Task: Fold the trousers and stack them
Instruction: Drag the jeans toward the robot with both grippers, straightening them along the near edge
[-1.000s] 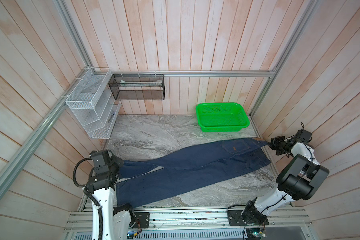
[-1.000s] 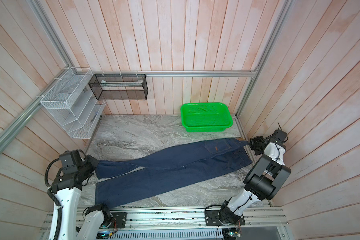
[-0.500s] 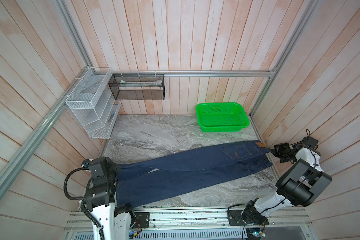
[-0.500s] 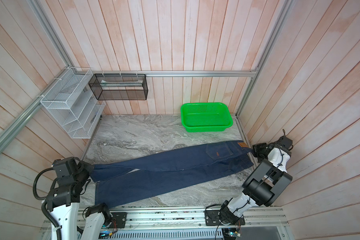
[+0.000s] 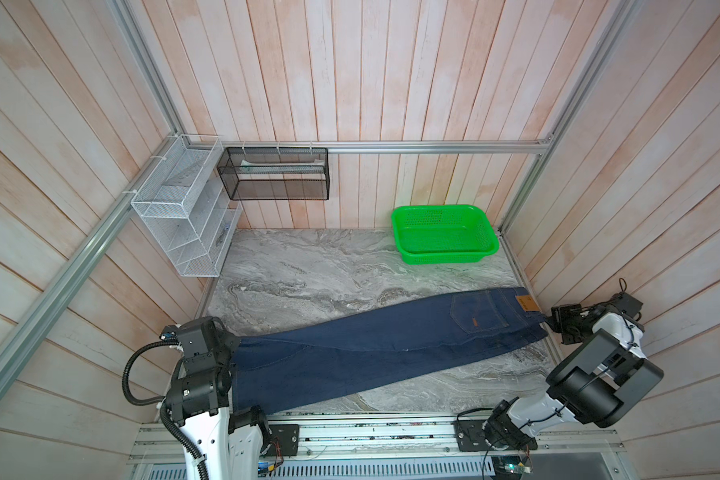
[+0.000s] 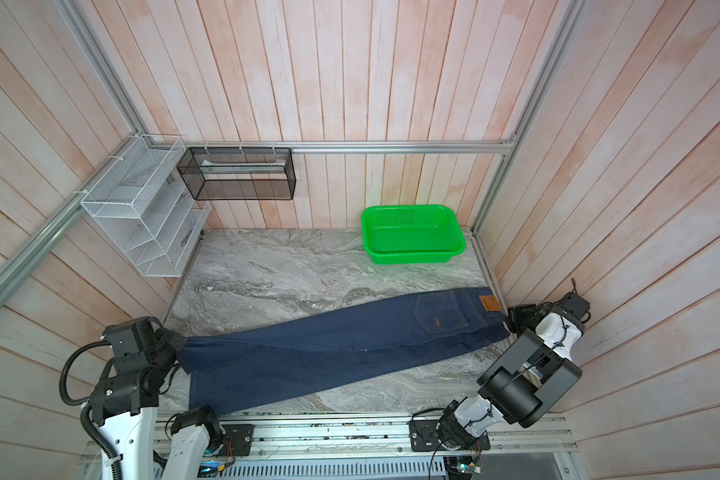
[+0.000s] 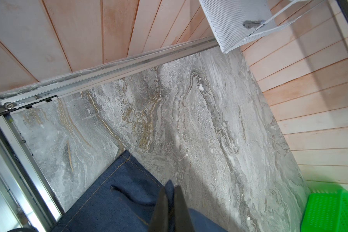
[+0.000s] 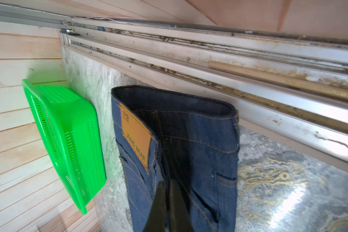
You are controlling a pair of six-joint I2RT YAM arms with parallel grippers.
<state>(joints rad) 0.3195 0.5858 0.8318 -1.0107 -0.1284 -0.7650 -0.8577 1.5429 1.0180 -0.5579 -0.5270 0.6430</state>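
Stretching slantwise over the grey marbled tabletop [image 5: 308,270], the dark navy-blue denim trousers with tan stitching [image 5: 391,349] lie nearly full length in both top views. The waist is at the right edge of the table and the 2 legs run towards its left front corner. The long axis therefore goes from arm to arm, with the waist end sitting a little farther back than the hems. The brown waistband patch [image 8: 136,140] faces up at the waist, just beside the right gripper [image 8: 169,200]. Its jaws are closed on the waistband cloth right at the table's right edge.

At the other end, the left gripper [image 7: 170,211] is pinched shut on the hem end of the farther leg. The nearer leg's hem lies loose and flat on the marble just beside it, close to the front rail [image 7: 28,180]. Each arm thus has its own end, and the denim between them looks pulled fairly straight.

My judgement is that the next fold turns on this axis. Hems and waist are at opposite ends, so 1 end has to travel along the length to meet the other, and the loose leg may trail.

The bright green perforated plastic basket [image 5: 443,235] sits empty at the back right, apart from the trousers.
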